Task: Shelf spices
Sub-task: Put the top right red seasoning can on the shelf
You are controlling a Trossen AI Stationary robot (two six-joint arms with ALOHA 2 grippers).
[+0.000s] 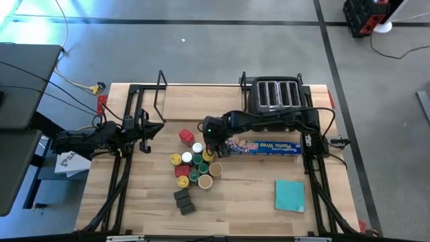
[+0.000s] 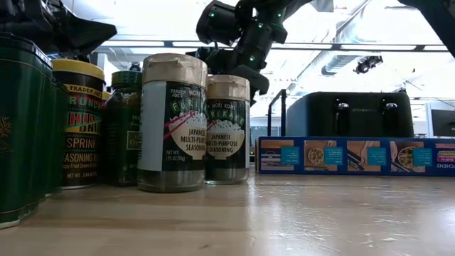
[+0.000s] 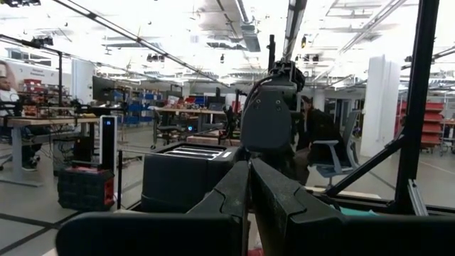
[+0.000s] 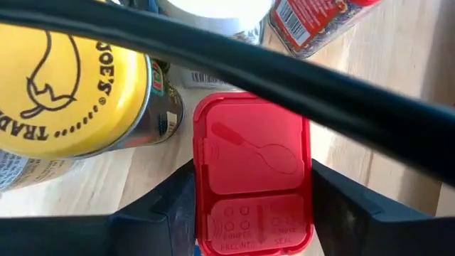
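Note:
The spices (image 1: 193,167) stand in a cluster at the table's middle: round jars with yellow, green, white and tan lids, red tins and dark grey blocks (image 1: 183,200). My right gripper (image 4: 252,174) reaches down into the cluster's right side (image 1: 216,148), its fingers either side of a red tin (image 4: 252,149), which it hides in the high view. A yellow-lidded jar (image 4: 67,85) stands right beside that tin. The shelf (image 1: 201,101), black wire uprights and a pale board, stands at the far edge. My left gripper (image 3: 249,192) is shut, parked at the table's left (image 1: 149,129). My right gripper has the red tin's two long sides (image 4: 202,185) between its two fingers (image 4: 174,206), just below the lid. The fingers come from above, slanting down from the table's right. The tin is upright, lid up; its bottom is hidden, so whether it is lifted does not show.
A black four-slot toaster (image 1: 275,94) stands at the far right beside the shelf. A long blue wrap box (image 1: 265,146) lies just right of the cluster, under the right arm. A teal square pad (image 1: 289,195) lies near the front right.

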